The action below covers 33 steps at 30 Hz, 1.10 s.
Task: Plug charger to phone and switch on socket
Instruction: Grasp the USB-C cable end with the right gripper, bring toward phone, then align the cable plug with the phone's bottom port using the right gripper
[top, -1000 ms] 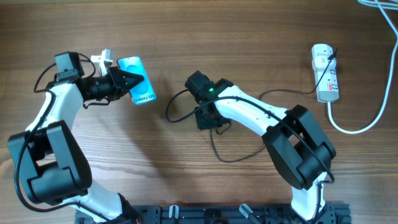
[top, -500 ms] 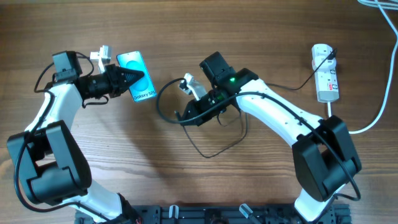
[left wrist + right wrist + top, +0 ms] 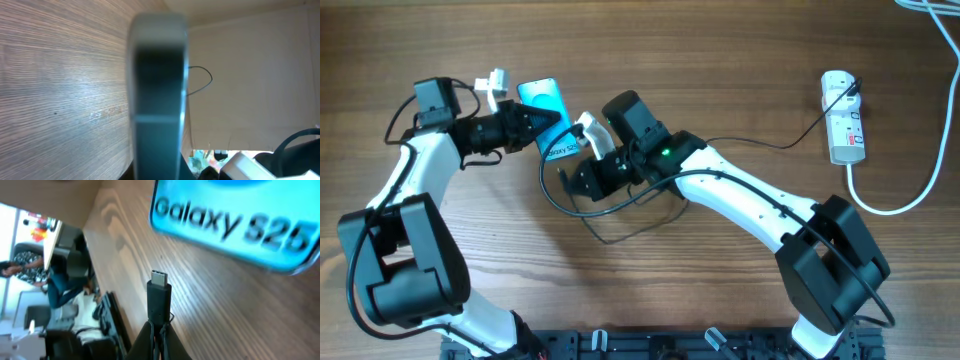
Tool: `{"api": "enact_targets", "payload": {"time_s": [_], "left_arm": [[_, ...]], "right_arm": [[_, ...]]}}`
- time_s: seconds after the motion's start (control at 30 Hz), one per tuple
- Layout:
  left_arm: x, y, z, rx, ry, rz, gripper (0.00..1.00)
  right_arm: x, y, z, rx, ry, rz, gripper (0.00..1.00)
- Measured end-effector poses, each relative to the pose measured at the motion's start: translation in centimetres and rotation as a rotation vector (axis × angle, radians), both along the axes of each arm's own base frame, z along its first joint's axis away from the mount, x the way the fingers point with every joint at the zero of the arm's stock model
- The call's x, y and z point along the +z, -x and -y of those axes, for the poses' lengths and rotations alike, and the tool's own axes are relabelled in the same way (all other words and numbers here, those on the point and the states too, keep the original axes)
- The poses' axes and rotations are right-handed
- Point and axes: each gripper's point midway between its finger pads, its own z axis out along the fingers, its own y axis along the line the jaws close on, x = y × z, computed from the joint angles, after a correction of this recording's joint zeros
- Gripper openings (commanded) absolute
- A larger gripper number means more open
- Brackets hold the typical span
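Over the wooden table [image 3: 720,60], the left gripper [image 3: 546,128] pinches the phone [image 3: 540,98] at upper left. The right gripper [image 3: 159,330] pinches the charger [image 3: 159,297], its connector near the phone but not yet plugged in. The socket [image 3: 844,120], upper right, looks untouched.

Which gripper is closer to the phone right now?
Left. The left gripper is shut on the phone itself. The right gripper holds the charger, its connector pointed at the phone's lettered end, just short of it and not touching.

Matt wood-grain table [image 3: 720,60], glossy-screened phone [image 3: 235,220], metal-tipped charger [image 3: 159,300]
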Motion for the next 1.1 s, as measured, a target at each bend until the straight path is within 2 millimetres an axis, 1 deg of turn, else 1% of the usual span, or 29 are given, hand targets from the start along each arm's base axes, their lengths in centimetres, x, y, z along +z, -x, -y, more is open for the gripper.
{"api": "enact_targets", "payload": {"time_s": [0.1,0.3,0.37,0.47,0.53,0.7,0.93,1.1], "left_arm": [[0.0,0.0,0.2,-0.005,0.001,0.001,0.04],[0.1,0.1,0.2,-0.006,0.003,0.001,0.04],[0.1,0.1,0.2,-0.006,0.003,0.001,0.04],[0.1,0.1,0.2,-0.006,0.003,0.001,0.04],[0.1,0.1,0.2,-0.006,0.003,0.001,0.04],[0.1,0.0,0.2,-0.006,0.003,0.001,0.04],[0.1,0.1,0.2,-0.006,0.003,0.001,0.04],[0.1,0.0,0.2,-0.006,0.003,0.001,0.04]], "right_arm": [[-0.4,-1.0,0.2,-0.06,0.032,0.015,0.04],[-0.5,-1.6,0.2,-0.082,0.039,0.042,0.04],[-0.4,-1.5,0.0,-0.073,0.036,0.056,0.04],[-0.2,-0.5,-1.1,-0.035,0.022,0.093,0.04],[-0.3,-0.1,-1.4,-0.023,0.027,0.1,0.04],[-0.7,0.0,-1.2,-0.026,0.047,0.095,0.04],[-1.9,0.8,-0.2,0.0,0.106,0.079,0.05],[-1.9,0.8,-0.1,0.01,0.108,0.091,0.04]]}}
